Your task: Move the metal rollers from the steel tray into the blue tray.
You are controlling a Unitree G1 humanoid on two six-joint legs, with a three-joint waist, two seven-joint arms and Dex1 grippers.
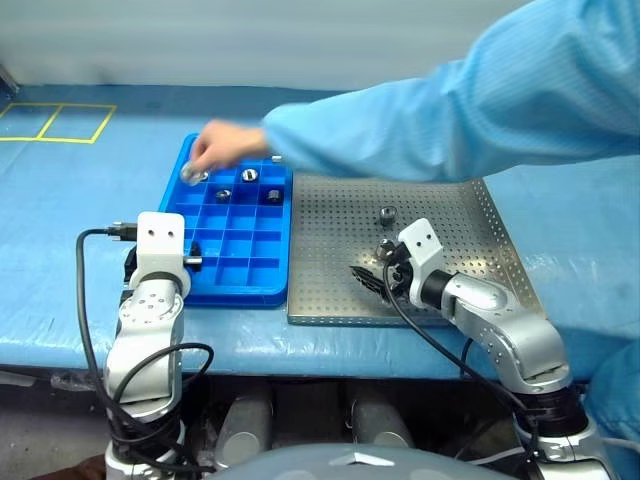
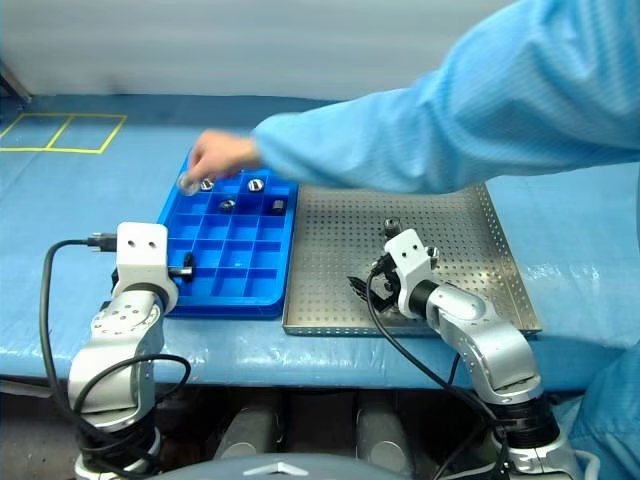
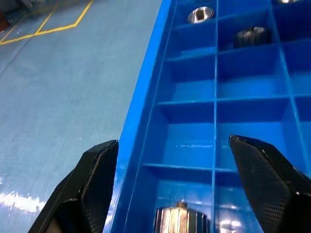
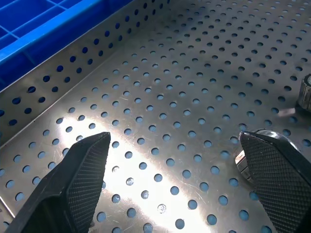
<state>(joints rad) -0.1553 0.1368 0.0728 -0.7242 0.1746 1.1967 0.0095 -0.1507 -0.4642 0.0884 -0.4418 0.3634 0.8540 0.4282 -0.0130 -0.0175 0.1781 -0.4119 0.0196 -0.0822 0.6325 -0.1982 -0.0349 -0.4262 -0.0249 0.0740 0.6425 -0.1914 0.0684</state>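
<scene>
- The left gripper [image 3: 172,184] hangs over the near left corner of the blue tray [image 1: 280,293], fingers spread wide and holding nothing.
- A roller [image 3: 182,221] lies in the tray compartment just under and between those fingers.
- The right gripper [image 4: 180,179] hovers low over the near part of the steel tray [image 1: 330,310], fingers spread wide and empty.
- A roller [image 4: 252,150] sits on the perforated steel just beside one right finger; whether they touch cannot be told. Another roller [image 4: 305,94] stands a little beyond it, at the edge of the wrist view.
- In the head views the steel tray lies just right of the blue tray, the two side by side on a blue table cover [image 1: 60,230].
- One roller [image 1: 387,214] stands near the middle of the steel tray, beyond the right gripper.
- Several rollers [image 1: 249,176] rest in far compartments of the blue tray.
- A person's hand [image 1: 222,150] in a light blue sleeve [image 1: 450,110] reaches in from the right to the blue tray's far left corner, with a roller [image 1: 189,175] at its fingertips.
</scene>
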